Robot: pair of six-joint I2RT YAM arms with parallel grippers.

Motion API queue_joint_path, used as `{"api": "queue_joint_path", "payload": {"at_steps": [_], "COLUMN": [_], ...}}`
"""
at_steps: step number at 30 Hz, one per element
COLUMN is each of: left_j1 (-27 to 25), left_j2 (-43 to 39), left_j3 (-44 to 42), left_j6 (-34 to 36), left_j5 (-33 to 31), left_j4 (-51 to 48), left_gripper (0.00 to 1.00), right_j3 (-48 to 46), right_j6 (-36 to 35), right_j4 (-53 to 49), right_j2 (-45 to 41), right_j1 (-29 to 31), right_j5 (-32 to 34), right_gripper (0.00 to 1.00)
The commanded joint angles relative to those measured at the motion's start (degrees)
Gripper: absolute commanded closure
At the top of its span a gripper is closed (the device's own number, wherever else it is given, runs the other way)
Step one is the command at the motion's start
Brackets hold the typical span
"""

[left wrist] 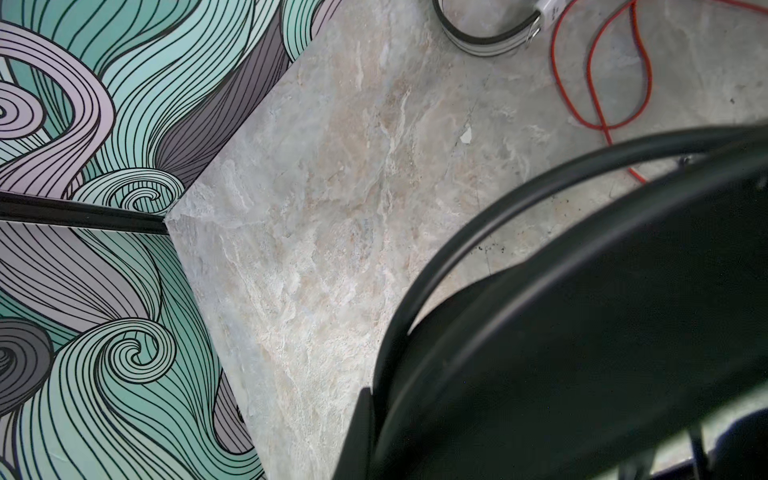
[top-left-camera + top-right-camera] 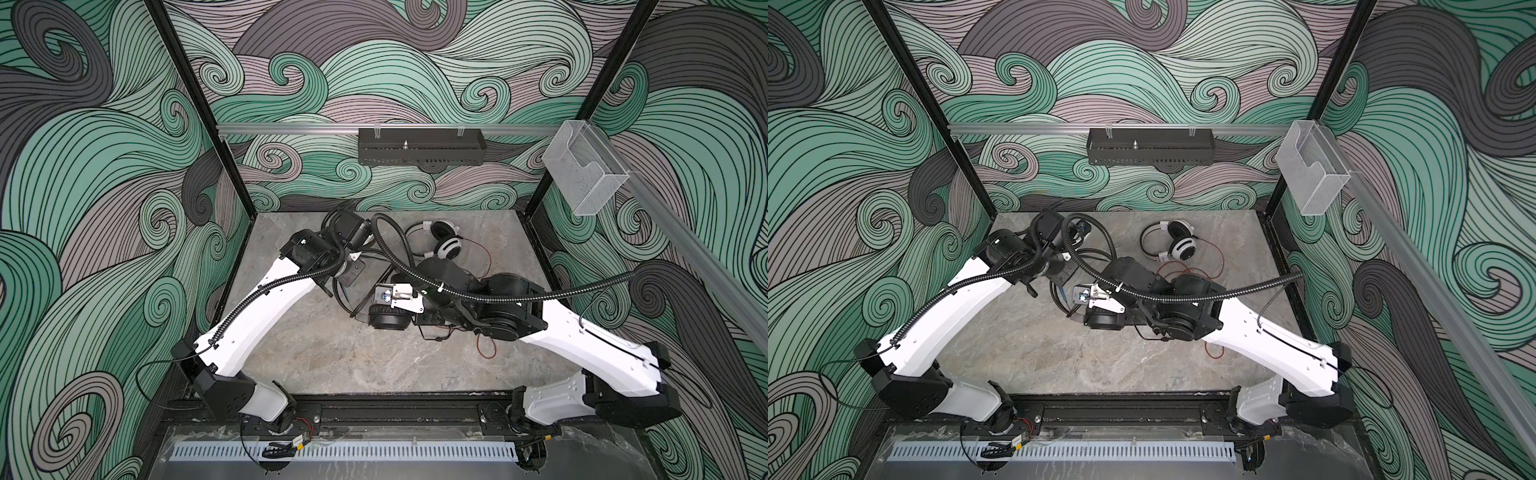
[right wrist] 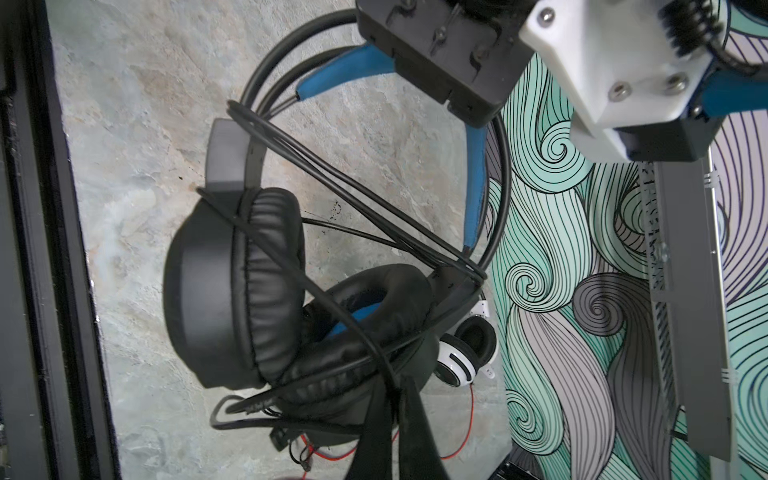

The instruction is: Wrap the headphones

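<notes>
Closest to the right wrist lens, the right claw (image 3: 392, 419) is seen pinched shut, seemingly on the black cable (image 3: 332, 176). At the centre of the worktop (image 2: 332, 365) the black headset (image 3: 232, 291) is gripped by the left claw (image 3: 457, 104) (shut on its headband (image 3: 476, 187)); the white-and-black headset (image 2: 442, 245) is seen farther back, red cable (image 1: 555, 58) loose.

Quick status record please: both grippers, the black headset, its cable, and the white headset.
left gripper: shut on black headset, at its band
right gripper: shut on black cable
black headset: between the arms, mid table
black cable: several strands cross band and ear cups
white headset: on table toward the back wall, no gripper on it
red cable: loose on table
</notes>
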Motion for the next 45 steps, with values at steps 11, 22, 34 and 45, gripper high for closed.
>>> {"api": "queue_joint_path", "payload": {"at_steps": [11,22,34,45], "left_j1": [-4.99,-4.97,-4.97,-4.97], "left_j2": [0.23,-1.63,-6.21,-8.52], "left_j3": [-1.51,-4.31,-4.62,-4.51], "left_j6": [4.02,4.16,2.10,5.31], "left_j5": [-1.63,10.22,-10.00,11.70], "left_j4": [-5.80,-4.79,-1.08,-5.37], "left_gripper": [1.00,1.00,1.00,1.00], "right_j3": [-3.12,-13.29,-11.74,-6.87], "right_j6": [-12.39,-24.12,-27.59,-23.40], "right_j4": [6.37,12.32,8.43,13.03], "right_j2": [-0.42,-9.36,-8.68,-3.80], "right_j1": [5.35,8.79,10.83,4.66], "right_j5": [22.27,31.85,32.42,25.57], "right_gripper": [1.00,1.00,1.00,1.00]}}
